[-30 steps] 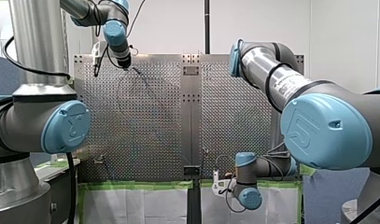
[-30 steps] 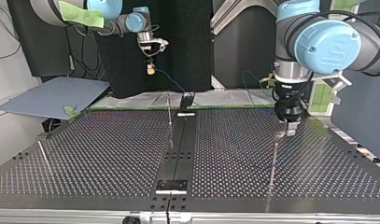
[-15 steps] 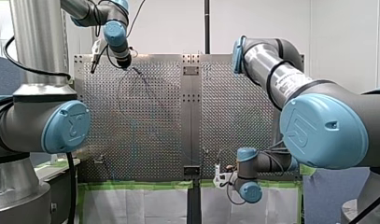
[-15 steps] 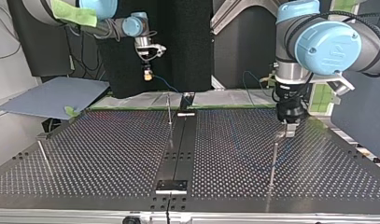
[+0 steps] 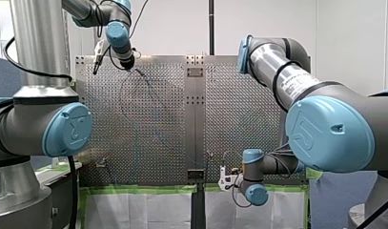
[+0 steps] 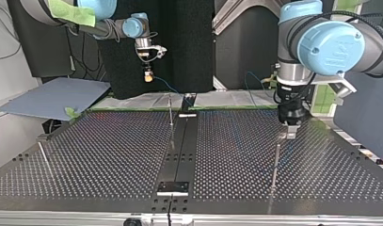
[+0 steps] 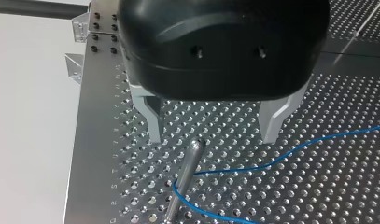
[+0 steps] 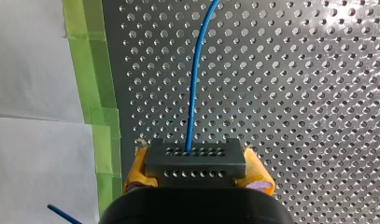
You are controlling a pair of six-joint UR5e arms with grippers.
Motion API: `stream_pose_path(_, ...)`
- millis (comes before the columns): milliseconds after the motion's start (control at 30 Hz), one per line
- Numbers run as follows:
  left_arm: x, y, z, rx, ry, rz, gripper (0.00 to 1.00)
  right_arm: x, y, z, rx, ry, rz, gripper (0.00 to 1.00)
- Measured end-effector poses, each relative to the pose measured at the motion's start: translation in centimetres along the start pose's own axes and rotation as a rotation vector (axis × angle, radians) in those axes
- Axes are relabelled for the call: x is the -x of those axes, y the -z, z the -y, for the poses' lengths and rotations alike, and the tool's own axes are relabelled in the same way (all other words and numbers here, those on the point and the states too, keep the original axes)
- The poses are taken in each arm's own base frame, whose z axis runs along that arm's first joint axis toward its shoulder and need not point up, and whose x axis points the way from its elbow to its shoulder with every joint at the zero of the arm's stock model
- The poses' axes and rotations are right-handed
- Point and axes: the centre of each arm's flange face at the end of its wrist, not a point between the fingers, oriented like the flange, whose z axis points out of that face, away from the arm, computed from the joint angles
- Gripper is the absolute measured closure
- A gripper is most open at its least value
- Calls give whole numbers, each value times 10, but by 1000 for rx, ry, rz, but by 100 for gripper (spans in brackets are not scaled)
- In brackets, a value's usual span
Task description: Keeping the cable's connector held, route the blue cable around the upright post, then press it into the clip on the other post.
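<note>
In the left wrist view my left gripper (image 7: 211, 135) stands open, its metal fingers (image 7: 150, 121) on either side of an upright metal post (image 7: 186, 172). The blue cable (image 7: 290, 151) loops around that post low down. In the top view my left gripper (image 6: 291, 131) hangs just above this post (image 6: 275, 162). My right gripper (image 8: 197, 173) is shut with yellow pads on the dark grey connector (image 8: 195, 156), and the cable (image 8: 193, 93) runs straight out ahead of it. In the top view my right gripper (image 6: 148, 76) hovers beyond the table's far edge.
A second post (image 6: 171, 112) stands at the middle of the perforated table (image 6: 109, 155), and a third (image 6: 43, 159) near the top view's left. A black rail (image 6: 179, 150) runs down the centre. Green tape (image 8: 92, 70) and white sheeting border the edge near my right gripper.
My right gripper, with the connector, has shifted slightly toward the top view's left and a little lower in that view. My left gripper stays open over its post.
</note>
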Motion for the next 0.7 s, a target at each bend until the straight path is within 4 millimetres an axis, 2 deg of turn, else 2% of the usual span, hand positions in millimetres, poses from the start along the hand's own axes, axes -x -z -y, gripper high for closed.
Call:
stream_pose_path(333,5,1,-2,7,76,26,0,1,0,0,-1,2,2,100)
stream_pose_path(700,5,2,-1,4,74,28,0,1,0,0,-2,3,3,100)
